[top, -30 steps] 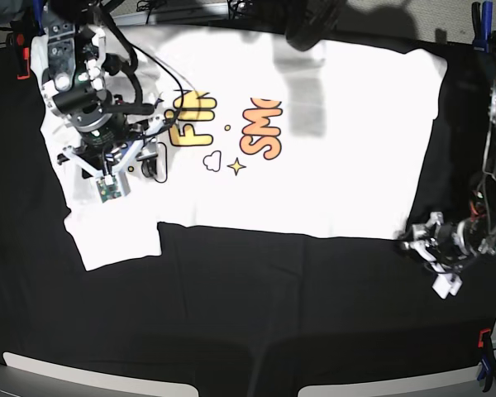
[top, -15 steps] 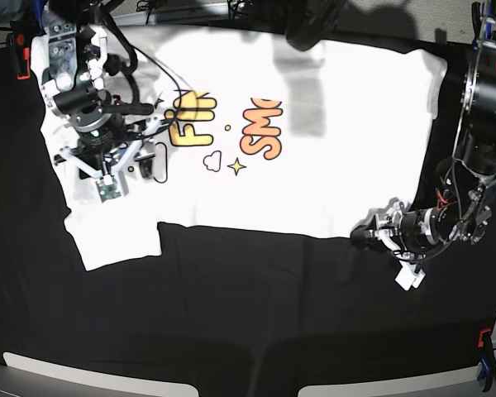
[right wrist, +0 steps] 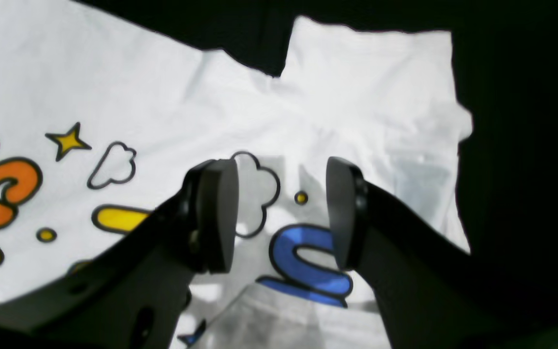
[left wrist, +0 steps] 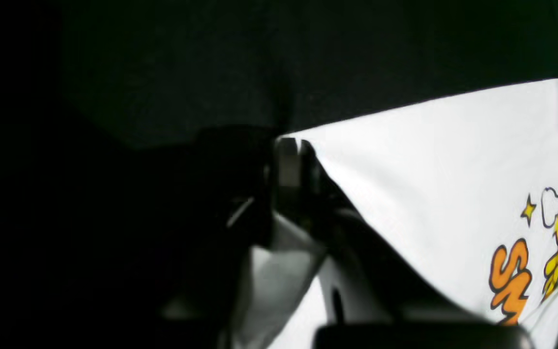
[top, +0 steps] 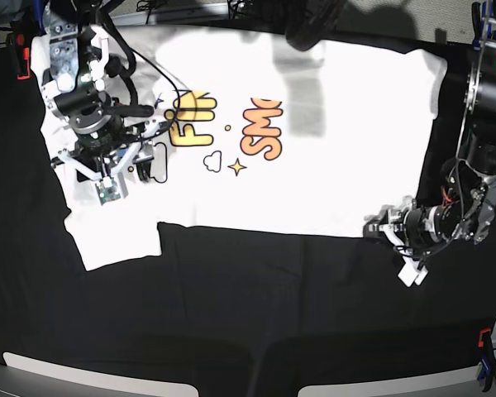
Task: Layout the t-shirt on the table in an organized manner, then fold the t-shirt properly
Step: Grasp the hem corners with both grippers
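A: What setting is shown?
B: A robotics lab: a counter [top: 256, 314] draped in black cloth, held by a red clip [top: 21, 55] and a blue clip [top: 482, 374], flanked by cabled robot arms.

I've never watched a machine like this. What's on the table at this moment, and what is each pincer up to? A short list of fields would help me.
surface: table covered in black cloth
garment: white t-shirt printed side up, its far side folded over part of the print
print: orange, yellow and blue letters, a star, cloud outlines
left pincer: shut at the shirt's hem corner; a pinch on the cloth looks likely
right pincer: open, above the print near a sleeve, holding nothing
fold: begun
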